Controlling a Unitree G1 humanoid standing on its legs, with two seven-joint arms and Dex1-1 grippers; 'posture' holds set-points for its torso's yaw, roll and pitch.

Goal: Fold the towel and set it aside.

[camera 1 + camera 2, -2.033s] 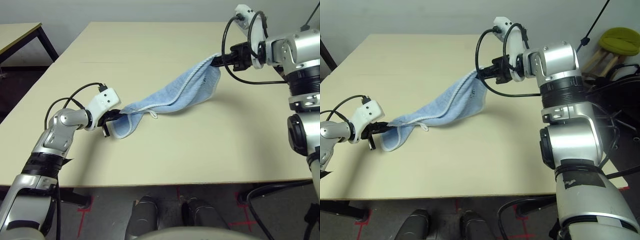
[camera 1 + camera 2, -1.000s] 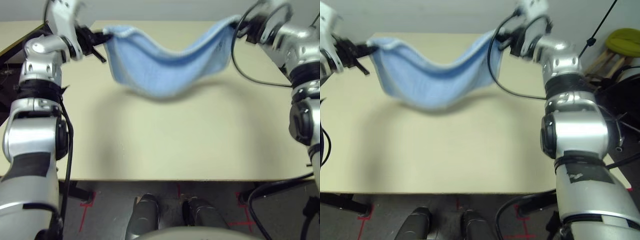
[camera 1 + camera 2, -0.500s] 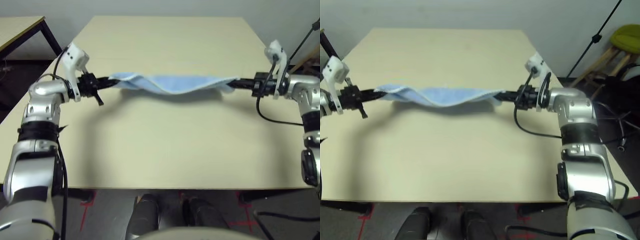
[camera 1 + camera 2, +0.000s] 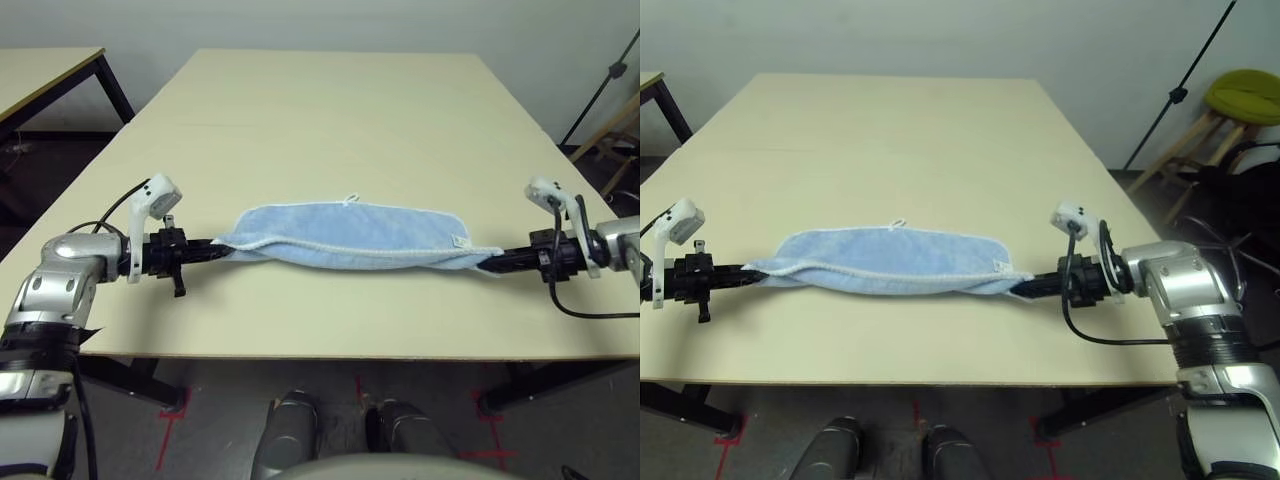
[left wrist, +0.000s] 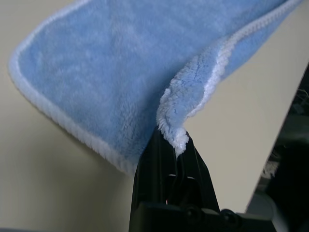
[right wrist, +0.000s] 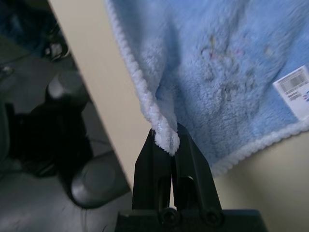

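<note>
Now we see our left gripper (image 4: 212, 244) clamped on one end of the towel (image 4: 350, 236) and our right gripper (image 4: 497, 262) pinching the opposite end. Between them the light-blue cloth hangs stretched over the table (image 4: 330, 120), near its front edge, its little loop (image 4: 350, 199) pointing away.

both silver forearms reach low and wide apart along the table's near edge, pointing inward at each other. the left black two-fingered gripper (image 4: 213, 247) and the right black two-fingered gripper (image 4: 497, 262) each have their fingers pinched together on a corner of cloth.
</note>
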